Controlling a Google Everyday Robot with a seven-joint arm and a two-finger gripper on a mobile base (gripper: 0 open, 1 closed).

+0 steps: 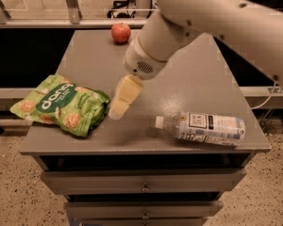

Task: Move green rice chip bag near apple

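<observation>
The green rice chip bag point(61, 105) lies flat at the front left of the grey table point(188, 84), its dark green oval facing up. The red apple point(120, 32) sits at the table's far edge, well behind the bag. My gripper point(119, 103) hangs from the white arm just right of the bag's right edge, low over the table, holding nothing that I can see.
A clear plastic bottle with a white label point(203, 127) lies on its side at the front right. The table has drawers point(141, 185) below its front edge. A railing and floor lie beyond the far edge.
</observation>
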